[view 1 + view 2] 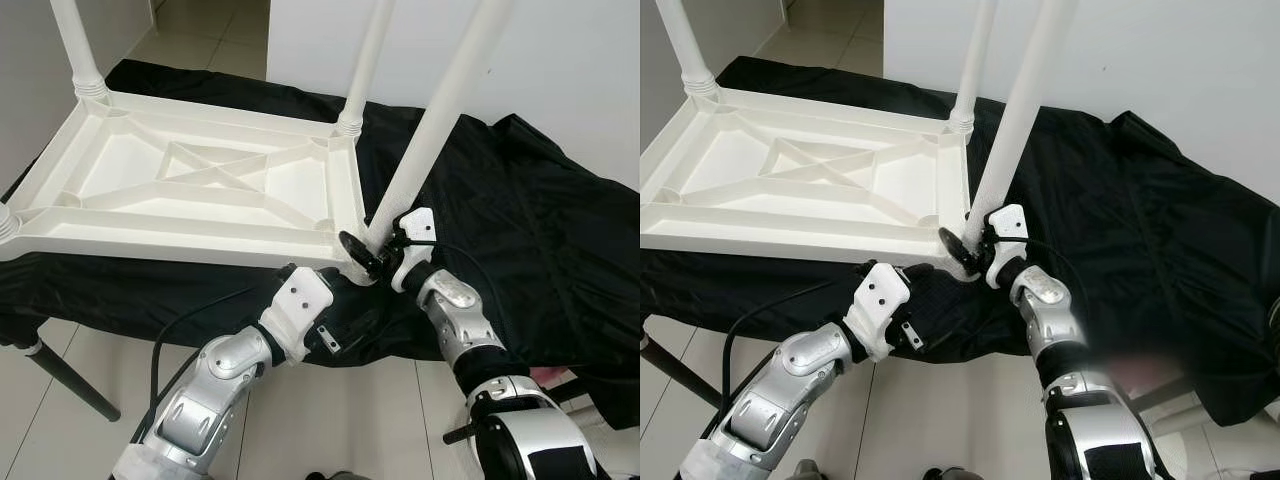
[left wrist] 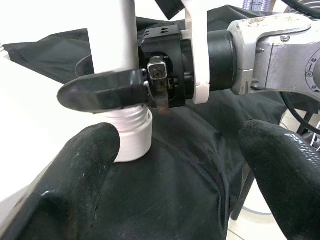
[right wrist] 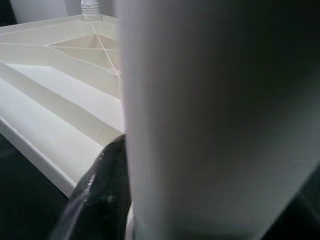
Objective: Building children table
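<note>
A white plastic table top lies upside down on a black cloth. Two white legs stand upright in its far corners. A third white leg leans to the right at the near right corner. My right gripper is shut on this leg just above its ribbed lower end, which rests at the corner. My left gripper is open just in front of that corner, fingertips spread wide and touching nothing. The right wrist view sits close against the leg.
The black cloth covers a work table with dark legs and hangs over its near edge. Pale tiled floor lies below. A white wall stands behind on the right. At the top's near left corner is a leg stub.
</note>
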You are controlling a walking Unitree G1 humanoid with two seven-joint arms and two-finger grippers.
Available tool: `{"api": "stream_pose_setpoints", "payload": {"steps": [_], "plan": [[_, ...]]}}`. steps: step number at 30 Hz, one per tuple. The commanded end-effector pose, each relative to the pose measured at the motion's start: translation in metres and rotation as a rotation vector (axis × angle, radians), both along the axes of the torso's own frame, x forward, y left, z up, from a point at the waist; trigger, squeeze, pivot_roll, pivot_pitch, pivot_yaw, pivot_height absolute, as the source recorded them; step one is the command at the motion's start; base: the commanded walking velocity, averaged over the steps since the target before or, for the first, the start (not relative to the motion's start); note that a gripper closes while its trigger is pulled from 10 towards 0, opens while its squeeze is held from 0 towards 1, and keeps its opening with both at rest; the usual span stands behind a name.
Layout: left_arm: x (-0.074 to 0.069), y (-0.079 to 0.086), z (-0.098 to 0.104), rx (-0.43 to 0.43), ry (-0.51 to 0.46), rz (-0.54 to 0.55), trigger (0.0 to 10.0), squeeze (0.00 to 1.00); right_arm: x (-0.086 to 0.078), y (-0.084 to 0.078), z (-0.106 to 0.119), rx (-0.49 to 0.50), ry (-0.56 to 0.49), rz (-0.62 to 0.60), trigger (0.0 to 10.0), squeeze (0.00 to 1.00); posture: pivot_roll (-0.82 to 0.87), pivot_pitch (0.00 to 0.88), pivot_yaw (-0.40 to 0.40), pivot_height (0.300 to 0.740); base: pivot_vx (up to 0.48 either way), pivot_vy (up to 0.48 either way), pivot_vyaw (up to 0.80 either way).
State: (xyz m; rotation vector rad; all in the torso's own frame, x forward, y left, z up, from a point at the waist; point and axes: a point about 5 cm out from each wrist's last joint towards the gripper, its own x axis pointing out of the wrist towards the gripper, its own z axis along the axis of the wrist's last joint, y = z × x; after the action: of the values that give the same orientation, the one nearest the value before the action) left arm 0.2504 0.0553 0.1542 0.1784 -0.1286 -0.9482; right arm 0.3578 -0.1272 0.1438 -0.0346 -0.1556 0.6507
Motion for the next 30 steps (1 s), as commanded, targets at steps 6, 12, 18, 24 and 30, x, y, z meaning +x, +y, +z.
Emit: {"api": "stream_pose_setpoints", "payload": {"steps": [6, 12, 18, 24, 30], "plan": [[-0.006, -0.005, -0.002, 0.006, 0.009, -0.026, 10.0, 0.0, -0.006, -0.008, -0.016, 0.02, 0.06, 0.021, 0.0, 0.0, 0.1, 0.11, -0.143, 0.74, 0.0, 0.0, 0.0], [-0.006, -0.006, -0.002, 0.006, 0.011, -0.03, 10.0, 0.0, -0.006, -0.009, -0.014, 0.062, 0.064, -0.029, 10.0, 0.0, 0.09, 0.114, -0.142, 0.74, 0.0, 0.0, 0.0], [-0.007, -0.007, -0.003, 0.007, 0.013, -0.035, 10.0, 0.0, -0.004, -0.006, -0.011, 0.083, 0.089, -0.115, 10.0, 0.0, 0.09, 0.114, -0.142, 0.74, 0.0, 0.0, 0.0], [-0.008, -0.007, -0.003, 0.008, 0.019, -0.039, 10.0, 0.0, -0.008, 0.004, -0.009, 0.15, 0.128, -0.369, 10.0, 0.0, 0.08, 0.115, -0.142, 0.74, 0.0, 0.0, 0.0], [-0.01, -0.009, -0.004, 0.005, 0.024, -0.041, 10.0, 0.0, -0.022, 0.014, -0.015, 0.209, 0.141, -0.677, 10.0, 0.0, 0.08, 0.115, -0.153, 0.74, 0.0, 0.0, 0.0]]}}
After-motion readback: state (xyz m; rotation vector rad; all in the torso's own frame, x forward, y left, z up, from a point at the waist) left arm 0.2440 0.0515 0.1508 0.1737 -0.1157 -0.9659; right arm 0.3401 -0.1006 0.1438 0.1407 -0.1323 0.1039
